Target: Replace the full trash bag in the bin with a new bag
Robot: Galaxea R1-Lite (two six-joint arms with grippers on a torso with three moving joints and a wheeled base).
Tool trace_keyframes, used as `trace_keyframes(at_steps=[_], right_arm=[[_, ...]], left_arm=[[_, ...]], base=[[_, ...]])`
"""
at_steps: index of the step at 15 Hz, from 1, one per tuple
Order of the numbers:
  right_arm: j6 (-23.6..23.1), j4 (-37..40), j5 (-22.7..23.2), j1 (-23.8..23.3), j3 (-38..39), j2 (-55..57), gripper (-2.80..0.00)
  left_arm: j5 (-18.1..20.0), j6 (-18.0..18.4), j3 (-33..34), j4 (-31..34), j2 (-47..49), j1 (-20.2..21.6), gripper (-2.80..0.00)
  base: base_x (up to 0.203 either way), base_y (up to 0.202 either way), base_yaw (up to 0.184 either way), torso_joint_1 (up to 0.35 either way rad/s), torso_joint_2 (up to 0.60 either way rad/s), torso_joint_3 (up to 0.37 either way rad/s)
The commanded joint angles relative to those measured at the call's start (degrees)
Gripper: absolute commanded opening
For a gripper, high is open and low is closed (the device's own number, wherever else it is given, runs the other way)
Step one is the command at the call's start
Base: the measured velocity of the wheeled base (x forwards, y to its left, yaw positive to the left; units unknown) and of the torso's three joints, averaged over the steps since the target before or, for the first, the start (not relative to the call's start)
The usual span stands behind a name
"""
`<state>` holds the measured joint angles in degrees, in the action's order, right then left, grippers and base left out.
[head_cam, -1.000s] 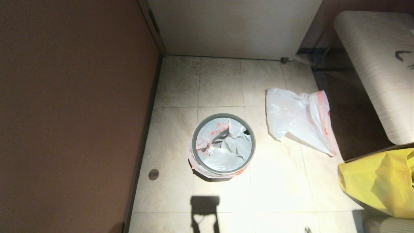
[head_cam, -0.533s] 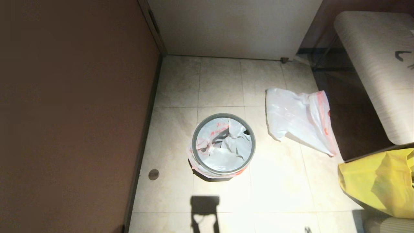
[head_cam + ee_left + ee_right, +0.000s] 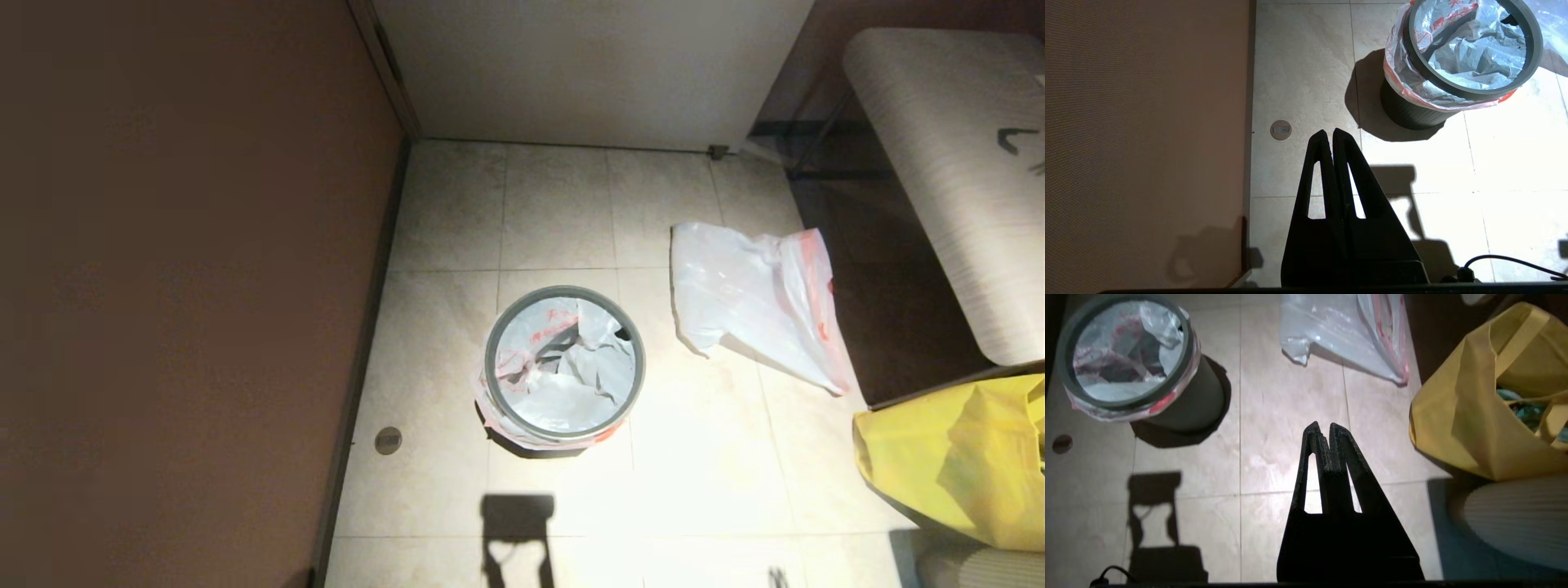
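The bin [image 3: 491, 367], a small black pail with a grey hoop rim, stands on the tiled floor near the centre. The full trash bag [image 3: 563, 388] lines it, crumpled white film with its red-pink band folded out under the hoop. The new bag [image 3: 743, 302] lies flat on the floor to the bin's right. Neither gripper shows in the head view. My left gripper [image 3: 1329, 131] is shut and empty, hanging above the floor short of the bin [image 3: 1408, 114]. My right gripper [image 3: 1325, 425] is also shut and empty, above the tiles between the bin [image 3: 1196, 404] and the yellow bag [image 3: 1339, 335].
A brown wall [image 3: 180, 286] runs along the left and a white panel [image 3: 588, 73] closes the back. A grey padded bench [image 3: 955, 163] and a big yellow bag [image 3: 955, 457] stand at the right. A small round floor drain [image 3: 388, 440] sits near the wall.
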<state>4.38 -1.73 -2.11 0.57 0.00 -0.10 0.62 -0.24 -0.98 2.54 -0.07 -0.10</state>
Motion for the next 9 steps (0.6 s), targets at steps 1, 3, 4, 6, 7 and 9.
trace_keyframes(at_steps=[1,3,4,6,7,9], right_arm=[[0.0,1.6,0.0,0.0,0.0,0.1,-2.80],[0.0,1.6,0.0,0.0,-0.1,0.1,-2.80],[0.0,1.6,-0.1,0.0,-0.1,0.1,-2.80],[0.0,1.7,0.0,0.0,-0.1,0.1,-2.80],[0.0,1.7,-0.1,0.0,-0.1,0.1,-2.80],[0.0,1.7,-0.1,0.0,-0.1,0.1,-2.80]], left_arm=[[0.0,0.0,0.0,0.0,0.0,0.0,-2.80],[0.0,0.0,0.0,0.0,0.0,0.0,-2.80],[0.0,0.0,0.0,0.0,0.0,0.0,-2.80],[0.0,0.0,0.0,0.0,0.0,0.0,-2.80],[0.0,0.0,0.0,0.0,0.0,0.0,-2.80],[0.0,0.0,0.0,0.0,0.0,0.0,-2.80]], base=[[0.000,0.000,0.000,0.000,0.00,0.000],[0.000,0.000,0.000,0.000,0.00,0.000],[0.000,0.000,0.000,0.000,0.00,0.000],[0.000,0.000,0.000,0.000,0.00,0.000],[0.000,0.000,0.000,0.000,0.00,0.000],[0.000,0.000,0.000,0.000,0.00,0.000]])
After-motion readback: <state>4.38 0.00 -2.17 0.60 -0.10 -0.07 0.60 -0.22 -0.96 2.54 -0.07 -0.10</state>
